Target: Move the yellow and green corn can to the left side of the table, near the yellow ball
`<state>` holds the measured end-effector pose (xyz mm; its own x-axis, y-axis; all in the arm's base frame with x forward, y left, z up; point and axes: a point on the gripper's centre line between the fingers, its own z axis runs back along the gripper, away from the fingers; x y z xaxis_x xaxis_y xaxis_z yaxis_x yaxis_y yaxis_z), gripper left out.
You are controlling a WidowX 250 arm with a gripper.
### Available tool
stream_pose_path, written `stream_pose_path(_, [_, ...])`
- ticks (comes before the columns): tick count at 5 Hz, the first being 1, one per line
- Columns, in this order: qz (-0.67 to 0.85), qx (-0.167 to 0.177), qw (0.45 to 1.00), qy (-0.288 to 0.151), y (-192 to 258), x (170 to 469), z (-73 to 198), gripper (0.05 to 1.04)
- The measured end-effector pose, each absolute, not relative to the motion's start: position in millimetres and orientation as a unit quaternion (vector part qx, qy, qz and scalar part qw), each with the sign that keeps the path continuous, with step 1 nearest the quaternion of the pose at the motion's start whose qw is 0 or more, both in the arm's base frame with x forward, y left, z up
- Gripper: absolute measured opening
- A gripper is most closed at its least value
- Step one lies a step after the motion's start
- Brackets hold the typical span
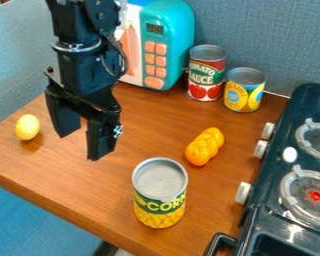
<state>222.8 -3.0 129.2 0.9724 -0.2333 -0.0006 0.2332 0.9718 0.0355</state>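
The black gripper (84,144) hangs over the left part of the wooden counter, its two fingers apart with nothing between them. To its left lies a yellow egg-shaped item (28,127). A yellow corn can (160,192) stands upright at the counter's front, to the right of and nearer the camera than the gripper. An orange braided bread-like toy (205,146) lies right of centre, apart from the can.
A teal toy microwave (173,45) stands behind the arm. Beside it, a tomato sauce can (206,73) and a smaller yellow can (244,90) stand against the back. A dark toy stove (289,200) with knobs borders the counter (89,192) on the right.
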Motion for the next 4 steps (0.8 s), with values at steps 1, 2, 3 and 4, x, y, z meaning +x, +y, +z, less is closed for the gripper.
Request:
stream_pose_path(1, [-0.114, 0.016, 0.993, 0.008, -3.2, 221.0, 124.3, 1.000])
stream_pose_path(2, [-0.109, 0.022, 0.994, 0.002, -18.6, 224.2, 122.4, 1.000])
stream_pose_path(3, [-0.113, 0.021, 0.993, -0.004, -29.4, 228.8, 125.0, 1.000])
stream_pose_path(4, [-0.107, 0.012, 0.994, -0.010, -47.4, 231.5, 121.0, 1.001])
